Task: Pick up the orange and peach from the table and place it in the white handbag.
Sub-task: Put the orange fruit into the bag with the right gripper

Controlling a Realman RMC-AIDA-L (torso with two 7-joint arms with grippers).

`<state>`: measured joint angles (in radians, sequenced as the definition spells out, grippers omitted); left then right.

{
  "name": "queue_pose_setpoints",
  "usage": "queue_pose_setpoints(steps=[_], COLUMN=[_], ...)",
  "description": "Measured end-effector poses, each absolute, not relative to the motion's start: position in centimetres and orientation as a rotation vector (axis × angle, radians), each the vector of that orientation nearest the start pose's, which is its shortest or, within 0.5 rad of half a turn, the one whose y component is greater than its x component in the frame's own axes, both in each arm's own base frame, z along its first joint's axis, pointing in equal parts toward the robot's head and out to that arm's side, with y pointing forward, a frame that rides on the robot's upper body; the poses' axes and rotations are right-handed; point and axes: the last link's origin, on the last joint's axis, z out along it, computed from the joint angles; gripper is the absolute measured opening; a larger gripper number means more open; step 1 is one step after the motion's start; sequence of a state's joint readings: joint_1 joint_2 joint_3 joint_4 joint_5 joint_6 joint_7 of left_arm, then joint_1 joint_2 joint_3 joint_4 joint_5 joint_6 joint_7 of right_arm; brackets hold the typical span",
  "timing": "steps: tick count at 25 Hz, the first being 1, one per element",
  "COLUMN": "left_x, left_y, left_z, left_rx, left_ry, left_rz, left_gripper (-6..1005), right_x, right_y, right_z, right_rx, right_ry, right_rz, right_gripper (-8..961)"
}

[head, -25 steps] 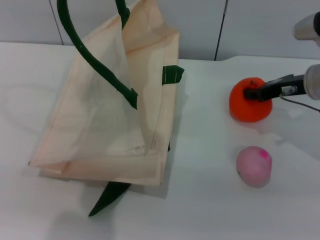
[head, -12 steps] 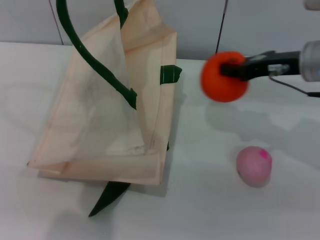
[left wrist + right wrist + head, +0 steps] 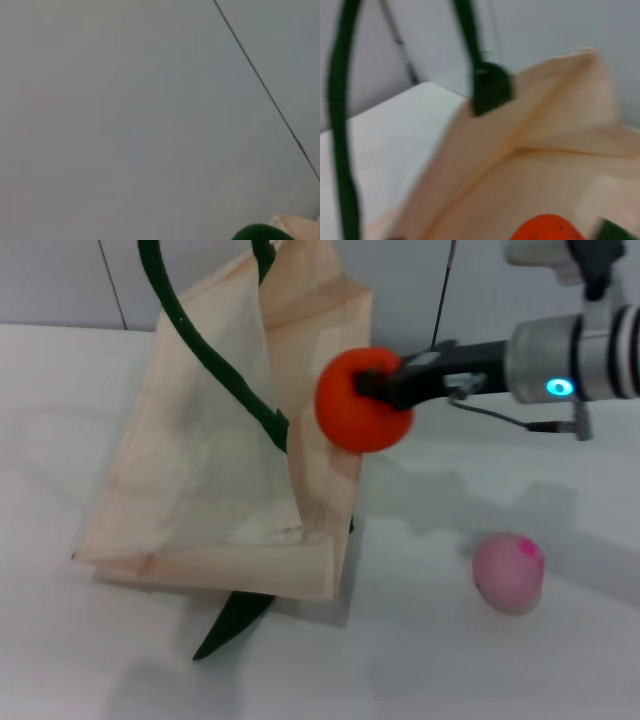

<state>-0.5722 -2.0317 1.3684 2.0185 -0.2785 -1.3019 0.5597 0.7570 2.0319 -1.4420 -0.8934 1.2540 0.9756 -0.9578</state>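
Head view: bright orange-red round orange point(image 3: 362, 400) held aloft — clamped in the right gripper point(image 3: 375, 388) — against the cream cloth handbag's point(image 3: 200, 470) upper right edge; pale pink peach point(image 3: 508, 571) on the white table point(image 3: 450, 640), lower right of bag.

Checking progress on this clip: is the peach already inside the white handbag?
No. In the head view the peach lies on the table, apart from the white handbag, while the right gripper carries the orange.

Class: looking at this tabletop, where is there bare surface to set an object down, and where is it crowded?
Bare table lies in front of the peach and between it and the white handbag. It is crowded at the bag's right edge, where the right gripper holds the orange.
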Motion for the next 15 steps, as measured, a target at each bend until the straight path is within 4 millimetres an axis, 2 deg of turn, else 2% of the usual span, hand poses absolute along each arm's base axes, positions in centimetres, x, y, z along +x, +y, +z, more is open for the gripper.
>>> queue_pose_setpoints(steps=[7, 15], left_x=[-4.9, -3.7], left_y=[37.4, 37.4], left_z=[13.7, 13.1], left_rx=[-2.019, -2.034], left_ry=[-0.143, -0.104], left_rz=[0.057, 0.032], left_gripper=[123, 123], right_x=[10.2, 8.9], right_y=[41.1, 41.5], right_z=[-6.7, -8.1], right_rx=[-2.746, -2.812], right_ry=[0.697, 0.615], right_rz=[0.398, 0.408], right_gripper=[100, 74])
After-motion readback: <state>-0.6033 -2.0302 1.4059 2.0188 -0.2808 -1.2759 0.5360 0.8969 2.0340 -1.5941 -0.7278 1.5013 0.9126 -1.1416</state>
